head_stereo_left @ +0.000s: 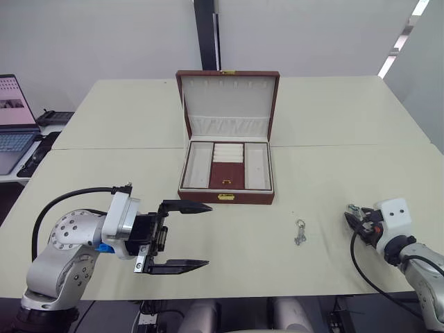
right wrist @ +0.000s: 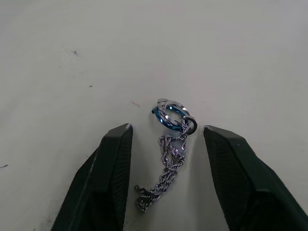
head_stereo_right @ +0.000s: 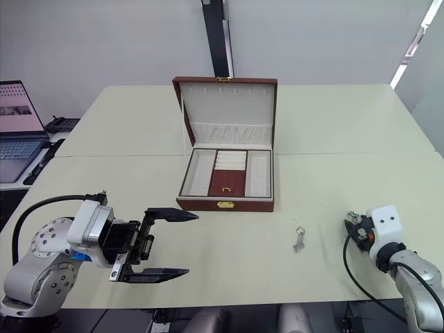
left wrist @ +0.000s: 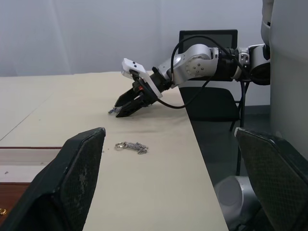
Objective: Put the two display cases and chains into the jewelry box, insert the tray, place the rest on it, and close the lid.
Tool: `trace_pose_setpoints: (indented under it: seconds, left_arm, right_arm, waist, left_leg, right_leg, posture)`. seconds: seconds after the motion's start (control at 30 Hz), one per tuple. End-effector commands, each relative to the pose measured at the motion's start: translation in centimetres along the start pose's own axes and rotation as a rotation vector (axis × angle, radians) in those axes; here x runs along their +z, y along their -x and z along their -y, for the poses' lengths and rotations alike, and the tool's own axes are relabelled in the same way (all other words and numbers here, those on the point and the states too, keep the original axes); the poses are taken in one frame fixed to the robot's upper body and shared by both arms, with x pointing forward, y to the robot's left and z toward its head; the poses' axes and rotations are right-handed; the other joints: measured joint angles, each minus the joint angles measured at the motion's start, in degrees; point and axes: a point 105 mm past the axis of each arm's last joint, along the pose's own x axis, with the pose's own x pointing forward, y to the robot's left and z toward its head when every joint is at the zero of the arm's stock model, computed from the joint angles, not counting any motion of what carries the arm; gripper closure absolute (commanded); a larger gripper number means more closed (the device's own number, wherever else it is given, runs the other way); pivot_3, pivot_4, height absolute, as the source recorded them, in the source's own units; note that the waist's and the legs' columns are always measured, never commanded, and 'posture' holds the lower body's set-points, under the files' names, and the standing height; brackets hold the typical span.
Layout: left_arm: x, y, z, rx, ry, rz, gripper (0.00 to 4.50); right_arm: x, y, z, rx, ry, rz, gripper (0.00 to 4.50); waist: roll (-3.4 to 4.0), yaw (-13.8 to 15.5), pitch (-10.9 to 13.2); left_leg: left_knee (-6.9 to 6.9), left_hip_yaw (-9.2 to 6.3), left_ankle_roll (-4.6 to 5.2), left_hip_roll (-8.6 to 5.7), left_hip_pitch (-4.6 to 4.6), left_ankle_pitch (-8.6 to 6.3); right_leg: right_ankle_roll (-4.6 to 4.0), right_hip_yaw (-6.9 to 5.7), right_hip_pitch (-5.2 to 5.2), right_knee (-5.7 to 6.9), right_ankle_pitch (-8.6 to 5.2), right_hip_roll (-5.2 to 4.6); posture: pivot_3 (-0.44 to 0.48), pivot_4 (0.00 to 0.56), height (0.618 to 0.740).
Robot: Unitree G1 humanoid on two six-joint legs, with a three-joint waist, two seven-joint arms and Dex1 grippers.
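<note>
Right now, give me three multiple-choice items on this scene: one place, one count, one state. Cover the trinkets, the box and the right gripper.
1. Where is the silver ring-and-chain trinket nearest the right gripper?
A. in the box
B. on the table, inside its open grip
C. on the laptop

2. How many silver trinkets lie on the cream table?
A. none
B. two
C. four

3. The hinged lid of the reddish-brown wooden jewelry box is:
A. shut
B. detached
C. standing open

Key:
1 B: the right wrist view shows it flat on the table between the parted fingers.
2 B: a second trinket lies nearer the box.
3 C: its cream lining faces forward.
</note>
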Motion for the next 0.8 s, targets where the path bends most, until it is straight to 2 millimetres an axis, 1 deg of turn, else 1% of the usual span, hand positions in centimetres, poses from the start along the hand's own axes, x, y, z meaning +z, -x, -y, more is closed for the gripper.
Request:
trace_pose_setpoints:
  seconds: [0.03,0.23,0.33,0.4,0.53,0.57,0.67,0.73,0.8]
  left_arm:
    - [0.4,-0.3,-0.3,0.004,-0.032,0.001,0.0]
    - [0.5,-0.3,-0.6,0.012,-0.034,-0.003,0.0]
    - [0.6,-0.3,-0.8,0.021,-0.029,-0.007,0.0]
    - [0.8,-0.2,-1.1,0.04,-0.022,-0.002,0.0]
    - [1.4,0.0,-1.9,0.105,0.013,0.024,0.0]
    - [1.5,0.0,-2.0,0.111,0.015,0.027,0.0]
    - [1.5,0.3,-1.9,0.141,0.018,0.004,0.0]
    - [1.6,0.4,-1.9,0.155,0.016,0.003,0.0]
    - [2.2,0.8,-2.6,0.224,0.019,0.022,0.0]
  right_arm:
    - [-1.4,0.2,0.5,-0.033,0.011,-0.062,2.82]
    - [-1.2,0.4,0.7,-0.046,0.019,-0.055,3.74]
    - [-0.6,0.7,0.7,-0.051,0.03,-0.031,4.14]
    - [0.1,0.9,0.8,-0.049,0.048,-0.004,4.41]
    - [1.4,1.2,0.9,-0.04,0.081,0.041,4.44]
    - [1.6,1.2,0.9,-0.036,0.083,0.047,4.44]
    - [3.1,1.7,0.6,0.015,0.131,0.076,4.44]
    - [3.6,1.9,0.4,0.032,0.147,0.082,4.44]
    - [5.1,2.2,0.3,0.065,0.189,0.105,4.44]
  waist:
    - [0.0,0.0,0.0]
    - [0.0,0.0,0.0]
    - [0.0,0.1,0.0]
    - [0.01,0.1,0.0]
    - [0.04,0.1,0.0]
    - [0.06,0.1,0.0]
    - [0.18,0.1,0.1]
    - [0.24,0.0,0.2]
    - [0.25,0.0,0.2]
  left_leg:
    - [0.0,-0.05,0.0,0.01,0.01,0.0]
    - [0.0,-0.24,0.0,-0.01,0.01,0.0]
    - [0.0,-0.29,0.0,-0.02,0.01,0.0]
    - [0.0,-0.33,0.0,-0.03,0.01,0.0]
    - [-0.02,-0.34,0.0,-0.03,0.0,0.0]
    - [-0.02,-0.34,0.0,-0.03,-0.01,0.0]
    - [-0.02,-0.32,0.0,-0.03,-0.01,0.0]
    - [-0.03,-0.31,0.0,-0.03,-0.01,0.0]
    - [-0.03,-0.33,0.0,0.01,-0.01,0.0]
  right_leg:
    - [0.01,-0.04,0.05,-0.08,0.01,0.03]
    - [0.04,-0.06,0.24,-0.3,0.04,0.09]
    - [0.04,-0.06,0.28,-0.31,0.04,0.09]
    - [0.04,-0.05,0.3,-0.33,0.03,0.09]
    - [0.04,-0.06,0.29,-0.34,0.03,0.1]
    - [0.04,-0.05,0.28,-0.34,0.03,0.1]
    - [0.04,-0.03,0.27,-0.34,0.03,0.1]
    - [0.04,-0.03,0.26,-0.34,0.03,0.11]
    - [0.04,-0.05,0.26,-0.34,0.03,0.16]
  posture:
    - [0.0,0.15,0.74]
    - [0.0,0.15,0.74]
    - [0.0,0.15,0.74]
    - [0.0,0.15,0.74]
    - [0.0,0.15,0.74]
    - [0.0,0.15,0.74]
    - [0.0,0.15,0.74]
    - [0.0,0.15,0.74]
    - [0.0,0.15,0.74]
